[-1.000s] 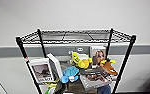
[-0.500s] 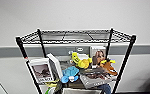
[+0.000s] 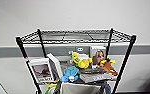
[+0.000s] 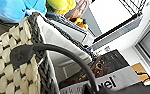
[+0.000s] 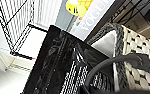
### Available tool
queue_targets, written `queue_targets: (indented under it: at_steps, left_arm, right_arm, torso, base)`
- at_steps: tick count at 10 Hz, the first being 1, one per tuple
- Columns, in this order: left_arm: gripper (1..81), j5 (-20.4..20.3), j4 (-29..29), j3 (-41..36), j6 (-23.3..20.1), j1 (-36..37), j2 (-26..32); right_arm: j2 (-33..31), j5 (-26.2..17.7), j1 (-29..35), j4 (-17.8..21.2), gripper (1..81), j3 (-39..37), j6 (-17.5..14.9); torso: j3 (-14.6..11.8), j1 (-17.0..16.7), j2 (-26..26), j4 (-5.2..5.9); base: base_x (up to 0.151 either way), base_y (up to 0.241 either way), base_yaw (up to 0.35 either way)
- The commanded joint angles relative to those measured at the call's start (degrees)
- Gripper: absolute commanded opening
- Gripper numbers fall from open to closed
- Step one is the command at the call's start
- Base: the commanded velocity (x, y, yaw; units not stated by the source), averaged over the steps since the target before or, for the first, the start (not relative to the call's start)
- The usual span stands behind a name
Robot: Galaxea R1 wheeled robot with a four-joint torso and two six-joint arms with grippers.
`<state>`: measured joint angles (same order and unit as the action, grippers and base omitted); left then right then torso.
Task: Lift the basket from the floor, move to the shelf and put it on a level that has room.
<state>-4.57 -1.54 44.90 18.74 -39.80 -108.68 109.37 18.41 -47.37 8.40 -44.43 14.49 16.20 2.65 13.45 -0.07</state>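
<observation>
From the head view, the shelf [image 3: 76, 62] stood straight ahead against a pale wall with a grey band. Its top level [image 3: 76, 36] was bare wire mesh between the four black posts, with open air above it. The tier beneath was crowded: a framed picture [image 3: 41, 72] at the left front, a blue soft toy [image 3: 69, 72], a yellow soft toy [image 3: 79, 60], a portrait picture [image 3: 98, 55] at the back right and an orange toy [image 3: 108, 66] near the right post. At the lower edge of that view, the white lining of the basket [image 3: 79, 88] showed just in front of the crowded tier, well below the top level.

In the left wrist view, the basket [image 4: 18, 70] sat very close, its checkered weave, dark rim and curved dark handle [image 4: 63, 53] up against the camera, with the blue toy [image 4: 16, 8] and a boxed item with lettering [image 4: 111, 82] just beyond it. The left fingers could not be made out, so I could not tell how they stood.

In the right wrist view, the basket's other end [image 5: 138, 60] and handle [image 5: 116, 62] were just as near, beside a dark glossy package. A magazine [image 5: 96, 15] lay beyond the rim, and the wire mesh [image 5: 13, 22] stood off to one side against the white wall. Whether the right fingers were open or closed, I could not tell.
</observation>
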Motion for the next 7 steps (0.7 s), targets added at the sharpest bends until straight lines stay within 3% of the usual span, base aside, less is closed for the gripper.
queue_targets:
  at_steps: [1, 7]
  left_arm:
    - [1.0, -2.02, -0.13, -6.49, 1.65, 9.17, 2.85]
    - [1.0, -1.58, -0.13, -11.76, 5.34, 15.76, 6.19]
  right_arm:
    - [-3.08, 1.72, 9.53, -0.67, 1.0, 8.41, -0.43]
    - [-6.51, 1.46, 16.47, 2.94, 1.0, 13.07, -0.43]
  torso:
    - [0.00, 0.00, 0.00, 0.00]
    - [0.00, 0.00, 0.00, 0.00]
  base:
    - [0.000, 0.000, 0.000]
    - [0.000, 0.000, 0.000]
